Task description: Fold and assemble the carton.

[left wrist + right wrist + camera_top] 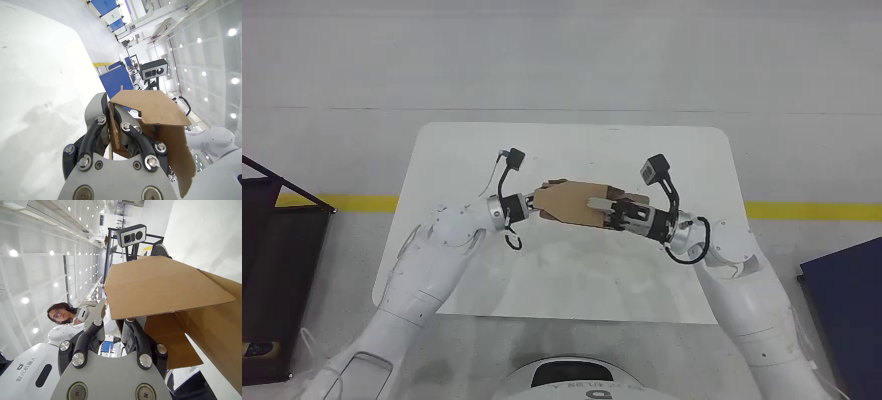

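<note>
Left jaws pinching carton (151,106), right jaws (parted)

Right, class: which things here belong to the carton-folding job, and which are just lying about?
Job: carton, left pincer, right pincer.
Lying about: white table, yellow floor line, blue panel, black rack.

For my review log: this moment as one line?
brown corrugated cardboard carton: part-folded, over white table | left hand: shut on its wall | right hand: at opposite end
</note>
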